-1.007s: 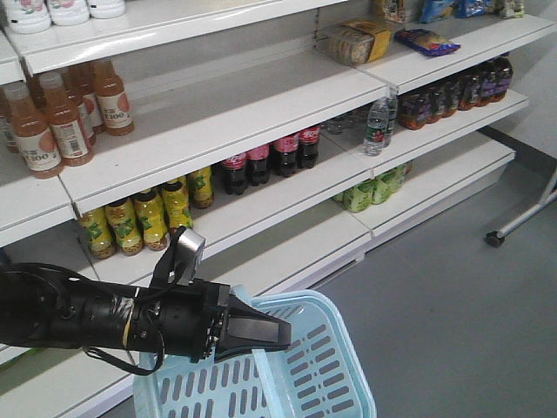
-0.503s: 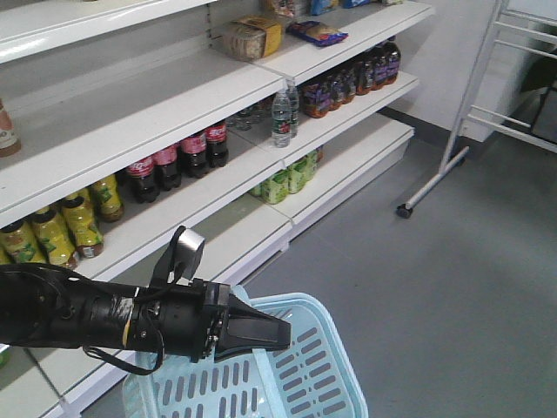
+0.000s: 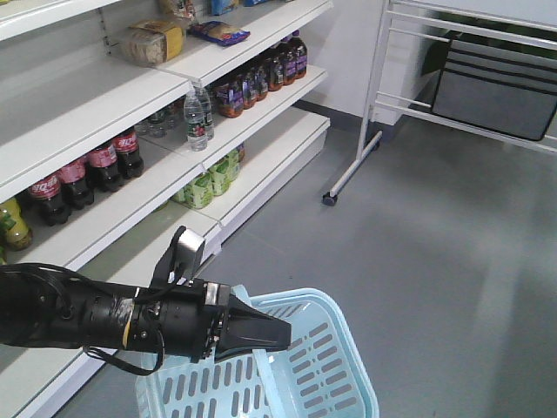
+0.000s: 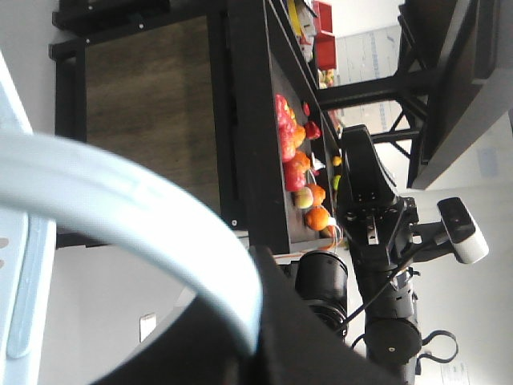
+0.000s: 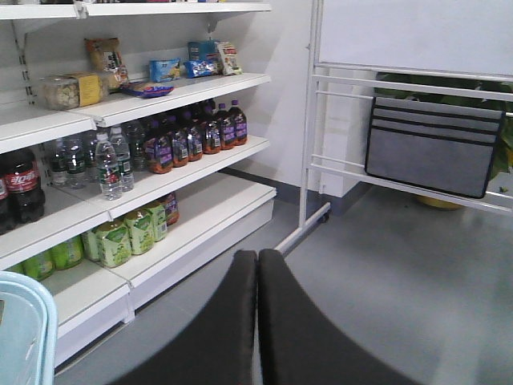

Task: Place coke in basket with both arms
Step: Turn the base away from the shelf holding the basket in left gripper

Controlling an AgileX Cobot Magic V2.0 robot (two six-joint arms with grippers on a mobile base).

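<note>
My left gripper is at the end of a black arm that reaches in from the left. It is shut on the hinged handle of the light blue basket and holds it above the grey floor. In the left wrist view the handle curves into the black jaws of the left gripper. My right gripper is shut and empty, pointing roughly level beside the shelves. A corner of the basket shows at its lower left. The slim red coke is out of view.
White shop shelves run along the left with dark red-labelled soda bottles, water bottles, green packs and snacks. A wheeled white frame with a grey pocket panel stands at the right. The other black arm shows in the left wrist view.
The view has swung right along the shelves: the juice bottles have slid out to the left and the wheeled frame has come in. The arm and basket keep their place in view.
</note>
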